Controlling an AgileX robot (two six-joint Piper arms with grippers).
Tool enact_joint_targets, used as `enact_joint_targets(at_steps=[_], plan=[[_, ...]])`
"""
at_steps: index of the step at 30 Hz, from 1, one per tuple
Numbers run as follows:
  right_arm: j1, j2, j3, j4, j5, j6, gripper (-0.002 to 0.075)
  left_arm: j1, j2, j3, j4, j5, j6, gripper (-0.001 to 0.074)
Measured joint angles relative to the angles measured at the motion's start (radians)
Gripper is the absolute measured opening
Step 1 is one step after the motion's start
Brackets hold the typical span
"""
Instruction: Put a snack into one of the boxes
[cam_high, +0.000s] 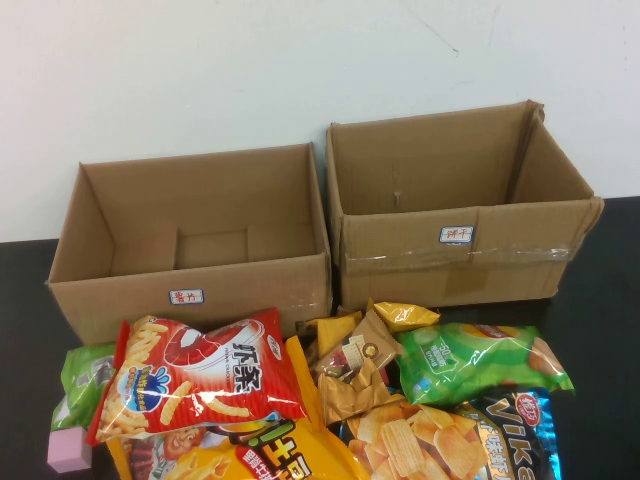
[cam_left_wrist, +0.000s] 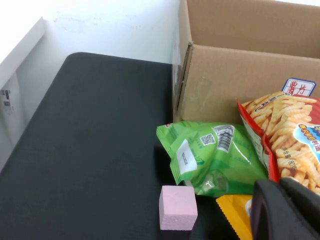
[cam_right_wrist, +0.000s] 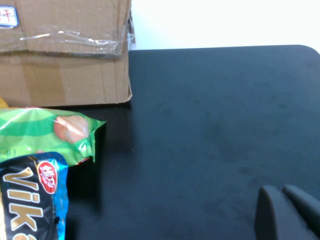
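Note:
The snack (cam_high: 200, 375), a glossy red bag with yellow sticks and black characters, lies flat on the pile in front of the low left box (cam_high: 190, 290). That open brown box has a small red-lettered label on its front. In the left wrist view the snack (cam_left_wrist: 287, 135) lies against the box wall (cam_left_wrist: 240, 75). My left gripper (cam_left_wrist: 279, 184) hovers shut and empty just short of the snack's near edge. Over bare black table to the right of the pile, my right gripper (cam_right_wrist: 282, 191) is also shut and empty. Neither gripper shows in the high view.
A taller taped box (cam_high: 450, 260) stands at the right. Around the snack lie a green bag (cam_high: 80, 375), a pink cube (cam_high: 70, 450), a yellow bag (cam_high: 230, 455), small brown packs (cam_high: 355, 375), another green bag (cam_high: 480, 360) and a blue-black bag (cam_high: 510, 430).

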Motion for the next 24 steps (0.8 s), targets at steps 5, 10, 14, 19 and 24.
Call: enact_joint_targets(at_steps=[5,10,14,19,24], plan=[[0.000,0.000,0.000,0.000,0.000,0.000,-0.0001,0.000,0.000,0.000,0.000,0.000,0.000,-0.0003],[0.000,0.000,0.000,0.000,0.000,0.000,-0.0001,0.000,0.000,0.000,0.000,0.000,0.000,-0.0003],[0.000,0.000,0.000,0.000,-0.002,0.000,-0.0001,0.000,0.000,0.000,0.000,0.000,0.000,-0.0003],[0.000,0.000,0.000,0.000,-0.002,0.000,-0.0001,0.000,0.000,0.000,0.000,0.000,0.000,-0.0003],[0.000,0.000,0.000,0.022,-0.002,0.000,-0.0001,0.000,0.000,0.000,0.000,0.000,0.000,-0.0003]])
